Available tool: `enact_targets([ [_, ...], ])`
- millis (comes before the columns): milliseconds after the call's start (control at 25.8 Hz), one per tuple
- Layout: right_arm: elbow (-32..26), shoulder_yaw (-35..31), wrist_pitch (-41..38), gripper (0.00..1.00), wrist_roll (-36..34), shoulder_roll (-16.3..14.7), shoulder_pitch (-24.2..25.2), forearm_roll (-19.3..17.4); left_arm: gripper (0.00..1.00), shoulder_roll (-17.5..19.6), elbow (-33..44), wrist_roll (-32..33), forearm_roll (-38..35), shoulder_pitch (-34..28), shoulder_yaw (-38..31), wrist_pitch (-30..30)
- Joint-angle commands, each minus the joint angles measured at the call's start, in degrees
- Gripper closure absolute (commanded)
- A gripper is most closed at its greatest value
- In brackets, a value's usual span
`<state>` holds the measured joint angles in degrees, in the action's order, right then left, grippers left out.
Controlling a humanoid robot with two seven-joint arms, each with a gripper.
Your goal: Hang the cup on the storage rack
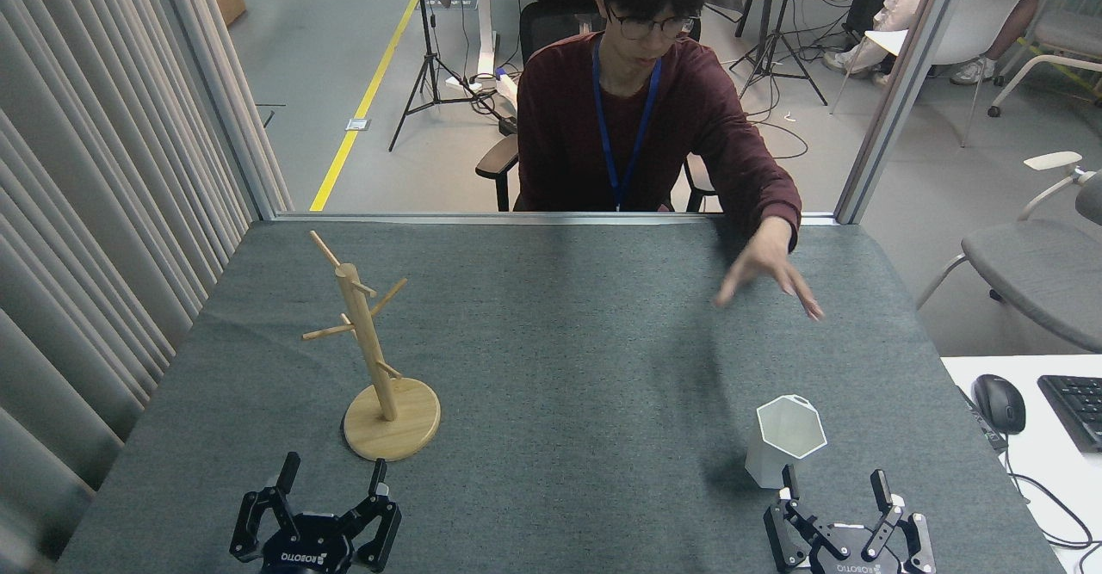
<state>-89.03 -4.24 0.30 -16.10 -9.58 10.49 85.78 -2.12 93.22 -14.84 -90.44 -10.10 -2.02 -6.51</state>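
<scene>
From the head view, your cup stands upright on the grey worktop, front right, just beyond your right gripper, whose fingers are spread and empty. Your left gripper is likewise released, close in front of the storage rack at front left. A person's hand hovers over the far right.

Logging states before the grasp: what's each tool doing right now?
Left tool: open, holding nothing.
Right tool: open, empty, beside the white faceted cup.
</scene>
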Motion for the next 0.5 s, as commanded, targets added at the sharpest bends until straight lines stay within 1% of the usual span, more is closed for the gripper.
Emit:
enact_targets([
  [0, 0.0, -0.2, 0.0, 0.01, 0.0, 0.0, 0.1, 0.0, 0.00, -0.1, -0.2, 0.0, 0.0, 0.1, 0.0, 0.0],
  [233, 1.5, 0.1, 0.1, 0.01, 0.2, -0.1, -0.7, 0.2, 0.00, -0.2, -2.5, -0.2, 0.1, 0.3, 0.0, 0.4],
  [310, 4.5, 0.5, -0.1, 0.01, 0.2, -0.1, -2.1, 0.3, 0.00, -0.3, -2.7, -0.2, 0.1, 0.3, 0.0, 0.4],
  [388, 7.6, 0.6, -0.2, 0.01, 0.2, -0.1, -5.2, 0.1, 0.00, -0.4, -2.7, -0.3, 0.1, 0.3, -0.1, 0.4],
  [466, 9.6, 0.6, -0.2, 0.01, 0.2, -0.1, -6.3, 0.1, 0.00, -0.4, -2.7, -0.3, 0.1, 0.3, -0.1, 0.4],
])
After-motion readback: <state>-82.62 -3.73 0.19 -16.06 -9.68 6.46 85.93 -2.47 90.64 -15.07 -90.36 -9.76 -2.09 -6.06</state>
